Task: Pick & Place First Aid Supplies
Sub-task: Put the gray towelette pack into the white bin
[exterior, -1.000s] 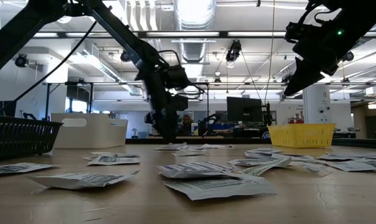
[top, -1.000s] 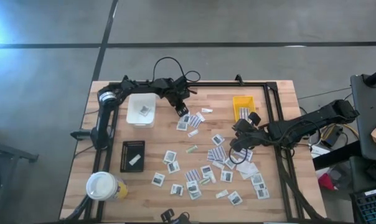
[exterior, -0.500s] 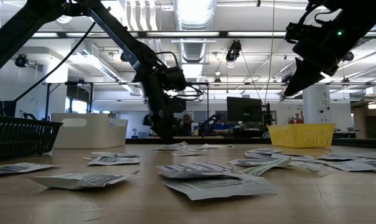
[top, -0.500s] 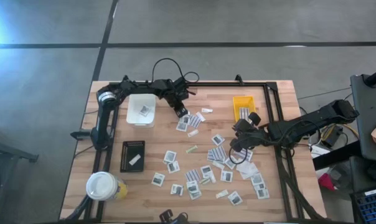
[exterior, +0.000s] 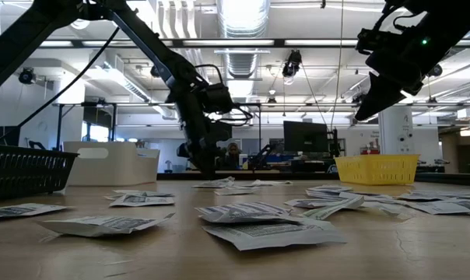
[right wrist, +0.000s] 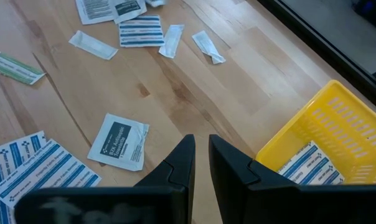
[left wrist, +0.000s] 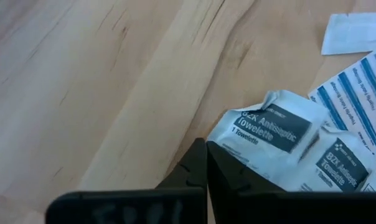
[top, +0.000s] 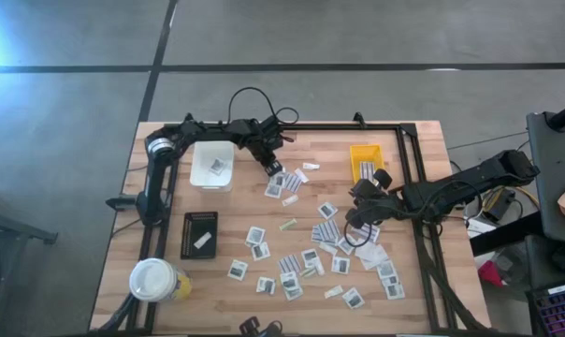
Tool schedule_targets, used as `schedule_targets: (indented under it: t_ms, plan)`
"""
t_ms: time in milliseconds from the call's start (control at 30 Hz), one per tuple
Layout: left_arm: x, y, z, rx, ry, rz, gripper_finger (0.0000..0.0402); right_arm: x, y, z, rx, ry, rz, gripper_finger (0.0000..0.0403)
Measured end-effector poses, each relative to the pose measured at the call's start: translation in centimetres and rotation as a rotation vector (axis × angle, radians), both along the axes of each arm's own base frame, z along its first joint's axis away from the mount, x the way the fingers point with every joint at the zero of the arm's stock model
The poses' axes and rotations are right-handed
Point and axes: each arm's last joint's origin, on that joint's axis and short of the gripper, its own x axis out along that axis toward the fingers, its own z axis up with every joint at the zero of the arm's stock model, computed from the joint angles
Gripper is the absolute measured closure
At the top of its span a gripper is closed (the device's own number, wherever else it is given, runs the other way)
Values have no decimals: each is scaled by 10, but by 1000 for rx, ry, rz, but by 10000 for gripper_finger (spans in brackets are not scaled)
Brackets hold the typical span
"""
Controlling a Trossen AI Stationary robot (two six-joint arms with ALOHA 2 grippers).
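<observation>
Early stage by my read: table (top: 181, 321) carries roughly thirty loose packets. Three trays: white tray (top: 212, 165) holds one, black tray (top: 199, 234) one, yellow tray (top: 365, 161) a couple of strips. Left hand (left wrist: 206, 163) pressed together, pinching antiseptic towelette packet (left wrist: 272, 127) edge. Right hand (right wrist: 200, 155) empty, slightly parted, hovers beside the yellow tray.
</observation>
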Motion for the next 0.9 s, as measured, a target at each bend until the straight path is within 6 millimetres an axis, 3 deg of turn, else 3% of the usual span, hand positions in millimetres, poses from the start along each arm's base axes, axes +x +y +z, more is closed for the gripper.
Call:
schedule_targets:
  t_ms: [367,900]
  plan:
    - [-10,-15,28,-44,5,-29,401,0,0,0,0,-1,0,360]
    - [-26,-39,74,78,46,-19,401,0,0,0,0,-3,0,360]
